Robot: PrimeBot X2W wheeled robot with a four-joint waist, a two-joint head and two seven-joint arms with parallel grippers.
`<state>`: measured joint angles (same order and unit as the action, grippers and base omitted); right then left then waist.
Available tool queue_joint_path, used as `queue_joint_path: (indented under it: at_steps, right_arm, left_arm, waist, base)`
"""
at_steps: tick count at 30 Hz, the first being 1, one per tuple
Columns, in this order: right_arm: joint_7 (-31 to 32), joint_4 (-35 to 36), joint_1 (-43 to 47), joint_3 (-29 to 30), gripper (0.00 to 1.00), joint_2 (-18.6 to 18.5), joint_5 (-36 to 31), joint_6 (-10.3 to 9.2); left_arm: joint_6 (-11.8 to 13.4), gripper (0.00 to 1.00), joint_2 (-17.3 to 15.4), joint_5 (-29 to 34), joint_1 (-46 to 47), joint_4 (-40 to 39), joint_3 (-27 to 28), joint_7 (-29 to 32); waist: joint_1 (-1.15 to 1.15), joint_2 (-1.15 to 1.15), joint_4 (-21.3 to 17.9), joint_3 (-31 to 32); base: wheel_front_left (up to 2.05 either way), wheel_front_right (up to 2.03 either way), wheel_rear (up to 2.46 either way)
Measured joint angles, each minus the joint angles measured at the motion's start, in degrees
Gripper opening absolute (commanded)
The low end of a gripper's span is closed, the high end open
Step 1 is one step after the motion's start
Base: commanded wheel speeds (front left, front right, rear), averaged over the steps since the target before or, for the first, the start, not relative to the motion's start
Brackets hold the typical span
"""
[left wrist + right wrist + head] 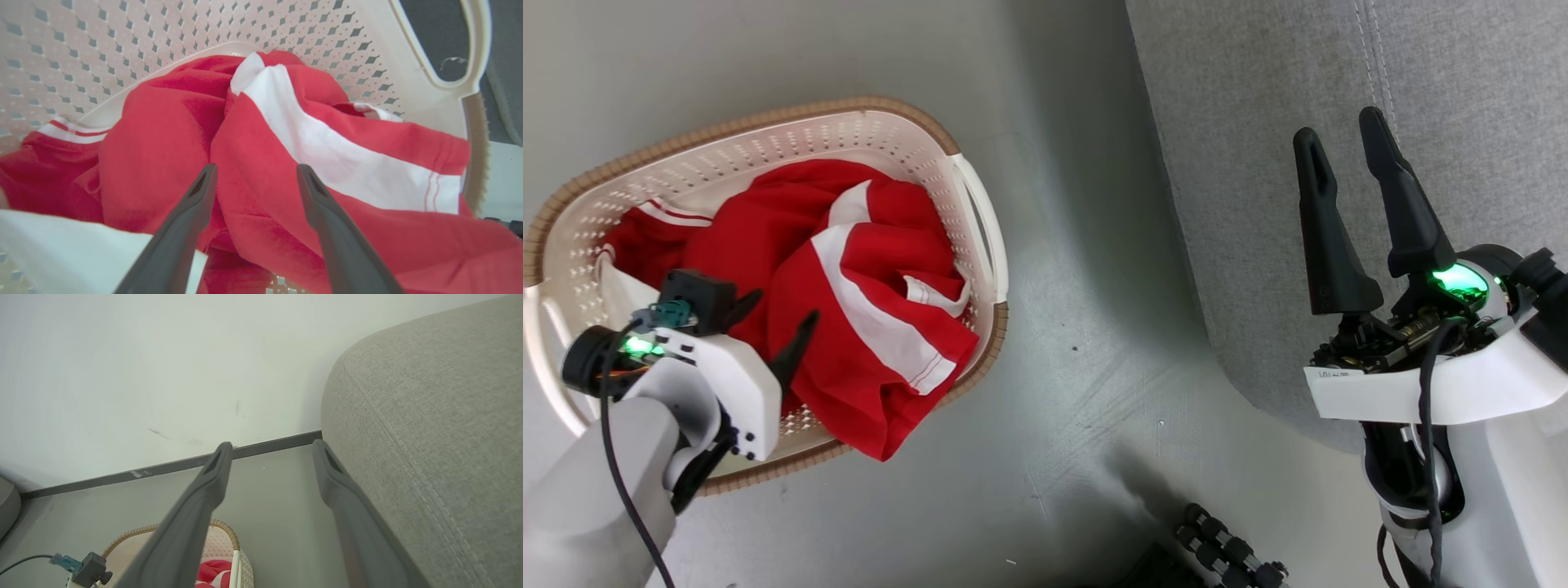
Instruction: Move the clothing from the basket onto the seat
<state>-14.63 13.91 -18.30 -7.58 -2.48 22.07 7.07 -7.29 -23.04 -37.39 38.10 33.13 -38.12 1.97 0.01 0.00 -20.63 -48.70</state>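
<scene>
The cream basket [768,147] stands on the floor at the left, its perforated wall [122,36] close in the left wrist view. Crumpled red clothing [849,278] with white stripes fills it, and one corner hangs over the near rim. My left gripper [780,310] is open and points down into the basket. Its tips [256,167] straddle a red fold of the clothing [163,134], with nothing gripped. My right gripper [1339,124] stands open and empty over the grey-green seat [1241,163]. In the right wrist view, the right gripper [272,445] sits beside the seat [429,437], with the basket [222,539] below.
Grey floor [1086,343] separates the basket from the seat's rounded corner. A pale wall with a dark baseboard [163,467] runs behind. A black ribbed part [1229,555] lies at the bottom edge. The basket's white handle [984,220] faces the seat.
</scene>
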Motion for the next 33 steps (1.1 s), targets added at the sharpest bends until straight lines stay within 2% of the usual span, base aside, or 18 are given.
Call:
queue_joint_path:
  at_steps: [19, 26, 33]
  right_arm:
    - [0.00, 0.62, -1.13, -2.68, 1.00, 0.11, 3.25, 0.00]
    - [0.00, 0.55, -2.38, -3.79, 1.00, 0.13, 4.02, 0.00]
    - [0.00, 0.43, -3.31, -3.78, 1.00, 0.14, 4.11, 0.00]
  left_arm:
    - [0.00, 1.00, -3.79, -1.07, 2.87, 5.90, -1.66, 4.52]
    - [0.00, 1.00, -2.89, -1.82, 2.98, 4.88, -3.77, 5.01]
    - [0.00, 1.00, -3.92, -1.85, 3.91, 6.44, -4.39, 5.11]
  waist:
    - [0.00, 0.00, -5.31, -3.91]
    - [0.00, 0.00, -6.48, -4.80]
    - [0.00, 0.00, -6.77, -4.91]
  base:
    - [0.00, 0.00, 0.00]
    - [0.00, 0.00, 0.00]
    - [0.00, 0.00, 0.00]
